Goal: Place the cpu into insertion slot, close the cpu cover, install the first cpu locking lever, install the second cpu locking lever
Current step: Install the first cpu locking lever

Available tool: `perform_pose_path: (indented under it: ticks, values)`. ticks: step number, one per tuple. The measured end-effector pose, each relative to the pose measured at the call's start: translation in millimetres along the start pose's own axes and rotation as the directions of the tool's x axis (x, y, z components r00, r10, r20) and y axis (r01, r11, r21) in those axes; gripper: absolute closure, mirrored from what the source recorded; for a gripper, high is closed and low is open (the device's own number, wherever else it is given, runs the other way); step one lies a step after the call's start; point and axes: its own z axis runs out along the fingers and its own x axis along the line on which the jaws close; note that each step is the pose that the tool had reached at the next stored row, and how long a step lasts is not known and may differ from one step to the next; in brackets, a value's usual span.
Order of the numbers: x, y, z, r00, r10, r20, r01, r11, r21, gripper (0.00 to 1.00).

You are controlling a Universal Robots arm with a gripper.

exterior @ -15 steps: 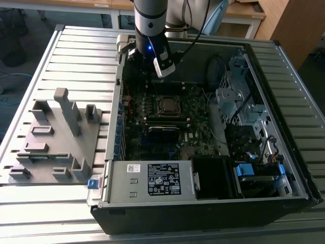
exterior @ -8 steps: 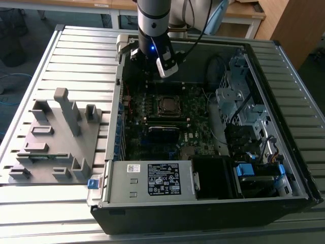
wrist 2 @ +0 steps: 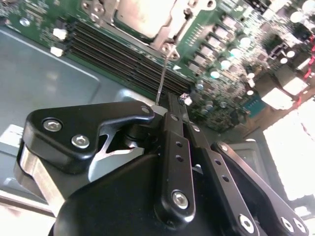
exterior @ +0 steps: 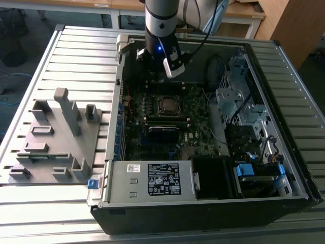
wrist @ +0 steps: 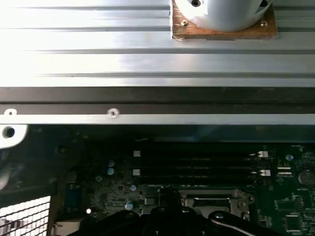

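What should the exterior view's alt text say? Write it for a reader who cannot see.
A robot arm's gripper hangs inside an open computer case lying on a slatted metal table, close to the cpu on the green motherboard. A grey fixture plate sits on the table at the exterior view's left.

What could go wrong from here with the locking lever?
1. The thin locking lever stands raised beside the cpu cover, its free end at the tip of the gripper. Whether it is pinched is unclear, so it might slip and spring back.
2. The memory slots lie close beside the lever's path; a low sweep could scrape them.
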Motion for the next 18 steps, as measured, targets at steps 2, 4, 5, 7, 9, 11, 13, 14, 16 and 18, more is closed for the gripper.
perform_pose_path:
  ticks: [2, 4, 5, 7, 9, 11, 13, 14, 16, 18]
  values:
    - [-5.0, 0.1, 0.0, 1.0, 0.001, 0.0003, -0.001, 1.0, 0.0, 0.9]
    - [-9.4, 0.2, 0.0, 1.0, 0.003, 0.0007, -0.003, 1.0, -0.0001, 0.9]
    - [-10.9, 0.2, 0.0, 1.0, 0.003, 0.0009, -0.003, 1.0, 0.0, 0.9]
    - [-11.4, 0.1, 0.0, 1.0, 0.003, 0.0009, -0.003, 1.0, 0.0, 0.9]
    - [-11.5, 0.2, 0.1, 1.0, 0.003, 0.001, -0.003, 1.0, -0.0002, 0.9]
    - [-11.6, 0.2, 0.2, 1.0, 0.003, 0.0009, -0.003, 1.0, -0.0001, 0.9]
    - [-11.6, -0.2, 1.7, 1.0, 0.003, 0.001, -0.003, 1.0, -0.0001, 0.9]
    - [-11.6, -0.5, 2.6, 1.0, 0.003, 0.0009, -0.003, 1.0, 0.0, 0.9]
    - [-11.7, -0.9, 4.4, 1.0, 0.003, 0.0009, -0.003, 1.0, -0.0001, 0.9]
    - [-11.8, -1.2, 5.3, 1.0, 0.003, 0.0008, -0.003, 1.0, 0.0001, 0.9]
